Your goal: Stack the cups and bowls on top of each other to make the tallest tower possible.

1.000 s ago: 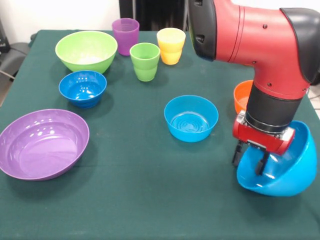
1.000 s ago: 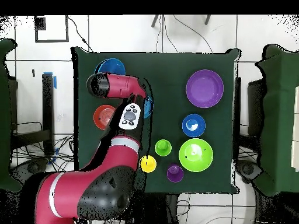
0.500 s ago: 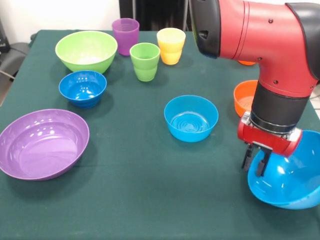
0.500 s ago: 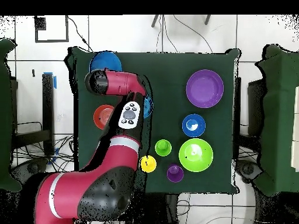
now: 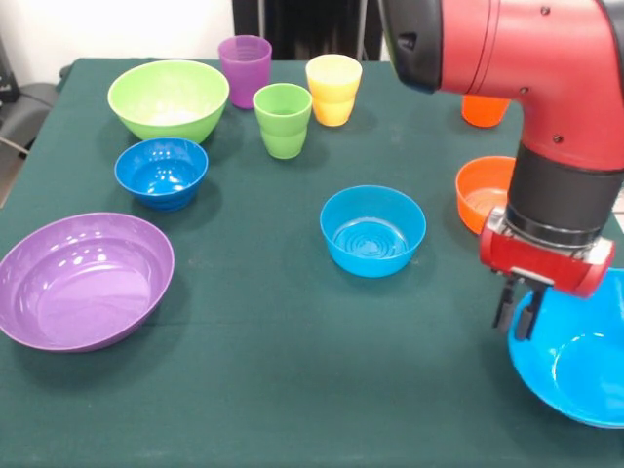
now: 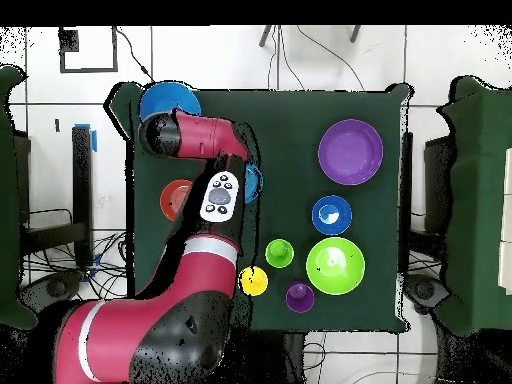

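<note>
My gripper [image 5: 520,317] is shut on the left rim of the large light blue bowl [image 5: 577,369] at the front view's right edge. In the overhead view this bowl [image 6: 168,100] reaches past the table's corner and the arm hides the gripper. The small light blue bowl [image 5: 372,230] stands mid-table and the small orange bowl [image 5: 476,191] just behind the gripper. The large purple bowl [image 5: 83,279], small dark blue bowl [image 5: 161,172] and lime green bowl [image 5: 168,97] stand at the left. The purple cup [image 5: 245,68], green cup [image 5: 283,119], yellow cup [image 5: 333,88] and orange cup [image 5: 485,110] stand at the back. No pile shows.
The dark green table [image 5: 253,370] ends just right of the gripper. My red arm [image 6: 200,150] covers the table's left side in the overhead view and part of the small light blue bowl [image 6: 254,184]. Other green tables [image 6: 480,200] stand to the sides.
My gripper has carried the large light blue bowl to the right in the front view, out over the table's edge. The bowl, tipped up before, now hangs flatter. The orange cup has come into view.
</note>
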